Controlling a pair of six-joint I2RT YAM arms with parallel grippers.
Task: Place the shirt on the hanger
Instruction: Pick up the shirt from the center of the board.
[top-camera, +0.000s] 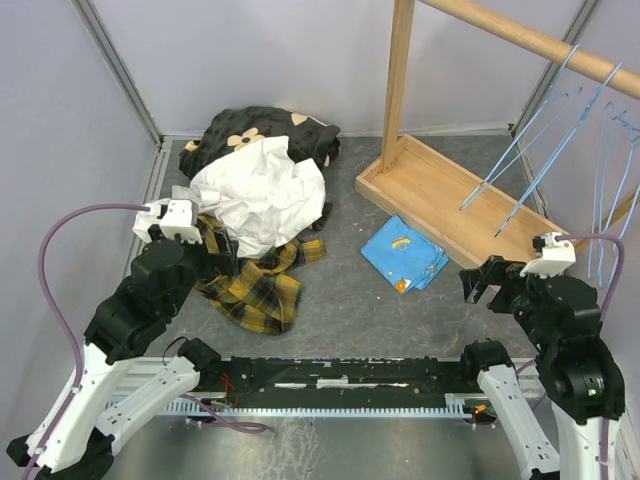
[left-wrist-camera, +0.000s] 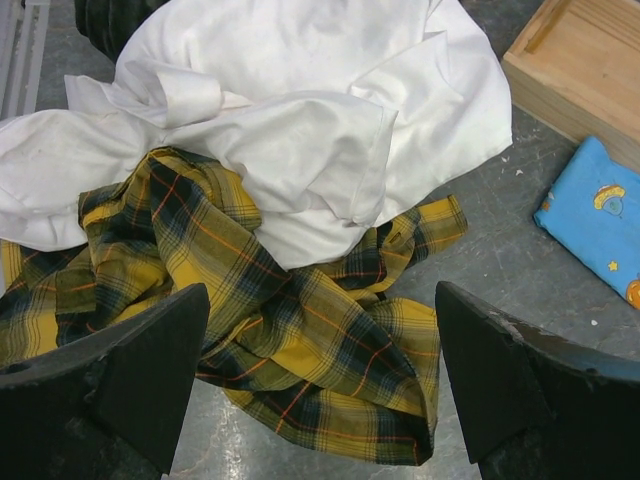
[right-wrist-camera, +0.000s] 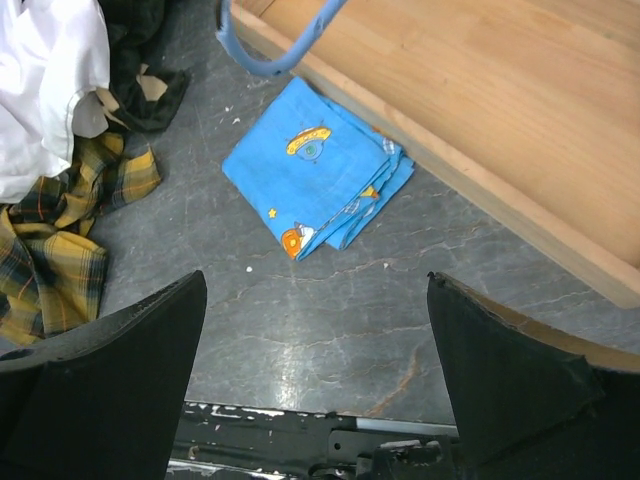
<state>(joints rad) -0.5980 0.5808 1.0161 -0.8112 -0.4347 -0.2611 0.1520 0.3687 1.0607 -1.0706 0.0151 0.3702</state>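
The yellow-and-black plaid shirt (top-camera: 255, 285) lies crumpled on the grey table at the left, partly under a white garment (top-camera: 262, 195). In the left wrist view the shirt (left-wrist-camera: 300, 340) fills the space between the fingers. My left gripper (top-camera: 222, 255) is open, high above the shirt's left part, holding nothing. Several pale-blue wire hangers (top-camera: 545, 150) hang from the wooden rail (top-camera: 530, 40) at the back right; a hanger's curve (right-wrist-camera: 270, 60) shows in the right wrist view. My right gripper (top-camera: 482, 283) is open and empty above bare table (right-wrist-camera: 320, 340), near the rack base.
A black cloth with cream flowers (top-camera: 265, 130) lies behind the white garment. A folded blue cloth (top-camera: 403, 253) lies mid-table, also in the right wrist view (right-wrist-camera: 315, 170). The wooden rack's base tray (top-camera: 450, 195) and upright post (top-camera: 398, 80) stand at the back right.
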